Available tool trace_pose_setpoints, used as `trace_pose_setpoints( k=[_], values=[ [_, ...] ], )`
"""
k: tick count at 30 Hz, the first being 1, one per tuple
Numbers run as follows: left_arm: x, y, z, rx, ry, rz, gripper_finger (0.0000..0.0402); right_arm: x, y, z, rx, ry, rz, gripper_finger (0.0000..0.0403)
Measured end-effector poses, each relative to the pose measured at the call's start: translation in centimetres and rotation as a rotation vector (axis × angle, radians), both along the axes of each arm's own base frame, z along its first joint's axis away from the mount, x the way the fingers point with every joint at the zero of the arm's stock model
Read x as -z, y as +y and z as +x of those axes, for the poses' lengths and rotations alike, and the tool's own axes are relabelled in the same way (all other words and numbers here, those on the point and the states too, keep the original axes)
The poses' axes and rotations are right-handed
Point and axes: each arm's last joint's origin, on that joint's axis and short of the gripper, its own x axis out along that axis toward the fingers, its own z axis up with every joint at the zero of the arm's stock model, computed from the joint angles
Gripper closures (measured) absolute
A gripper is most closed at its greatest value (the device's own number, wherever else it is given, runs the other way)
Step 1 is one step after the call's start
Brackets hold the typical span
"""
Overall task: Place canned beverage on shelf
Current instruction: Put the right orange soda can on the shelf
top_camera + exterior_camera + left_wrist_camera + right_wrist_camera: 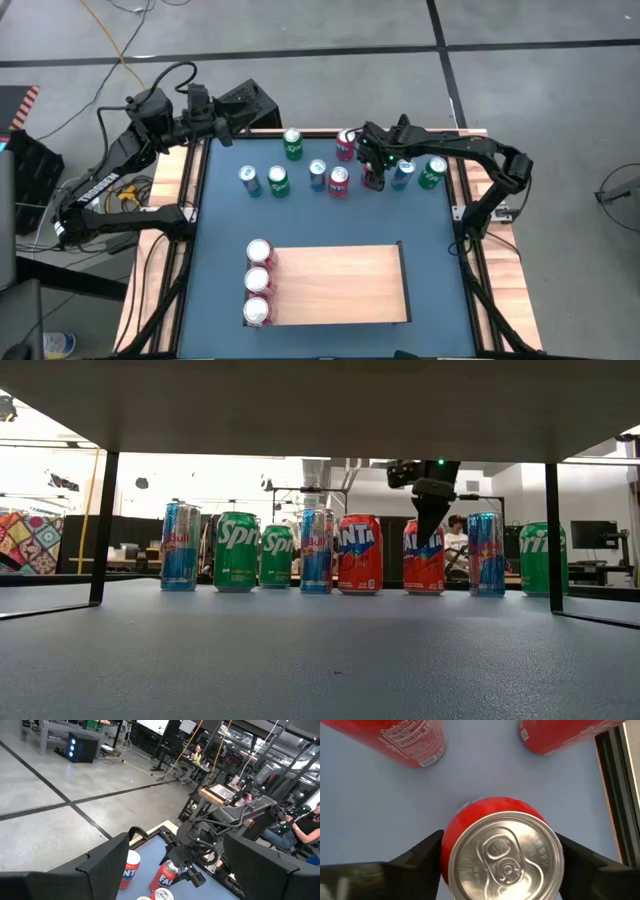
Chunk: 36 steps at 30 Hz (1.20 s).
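Straddling a red can point(502, 852) in the can row beyond the far edge of the shelf point(340, 285): right gripper point(373, 179), one finger close against each side, actual grip impossible to tell. Past the shelf's far left corner: left gripper point(222, 125), fingers spread, holding nothing. Along the shelf's left edge: three upright cans point(258, 281).

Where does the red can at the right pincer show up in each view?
Right wrist view: red aluminium drink can at centre, top up, within the right pincer.
High view: hidden beneath that pincer.
Low view: second red can from left, under the pincer.
Left wrist view: cannot tell which.
Shared landmark: the right pincer.
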Motion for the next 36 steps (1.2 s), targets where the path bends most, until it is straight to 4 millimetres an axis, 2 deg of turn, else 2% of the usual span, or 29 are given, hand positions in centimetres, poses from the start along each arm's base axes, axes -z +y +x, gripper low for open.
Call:
trace_pose_setpoints(
  k=[2, 6, 9, 15, 21, 25, 28, 32, 36],
  values=[
    [0.0, 0.0, 0.0, 0.0, 0.002, 0.002, 0.0093, -0.1, 0.1, 0.0, 0.003, -0.003, -0.001, 0.0141],
    [0.2, 0.0, 0.0, 0.0, 0.02, 0.001, 0.0093, -0.4, 0.3, 0.2, -0.005, -0.003, -0.007, 0.0142],
    [0.3, 0.0, 0.0, 0.0, 0.024, -0.013, 0.0093, -1.6, 0.5, 0.7, -0.024, -0.002, -0.025, 0.0142],
    [0.2, 0.0, 0.0, 0.001, 0.015, -0.024, 0.0093, -6.5, 0.9, 1.6, -0.065, -0.032, -0.07, 0.0142],
    [0.1, -0.1, -0.1, 0.007, 0.004, -0.018, 0.0093, -13.4, 2.1, 1.9, -0.11, -0.121, -0.12, 0.0142],
    [-0.2, -0.4, -0.5, 0.006, -0.012, -0.007, 0.0093, -17.6, 4.3, 2.3, -0.163, -0.229, -0.162, 0.0142],
    [-0.3, -0.5, -0.7, 0.007, -0.022, -0.012, 0.0093, -19.8, 6.4, 2.5, -0.206, -0.305, -0.172, 0.0142],
    [-0.4, -0.9, -1.1, 0.017, -0.028, -0.018, 0.0093, -21.0, 9.8, 3.0, -0.283, -0.356, -0.16, 0.0142],
    [-0.4, -1.2, -1.5, 0.017, -0.035, -0.034, 0.0093, -21.2, 13.7, 3.5, -0.371, -0.386, -0.129, 0.0142]
  ],
)
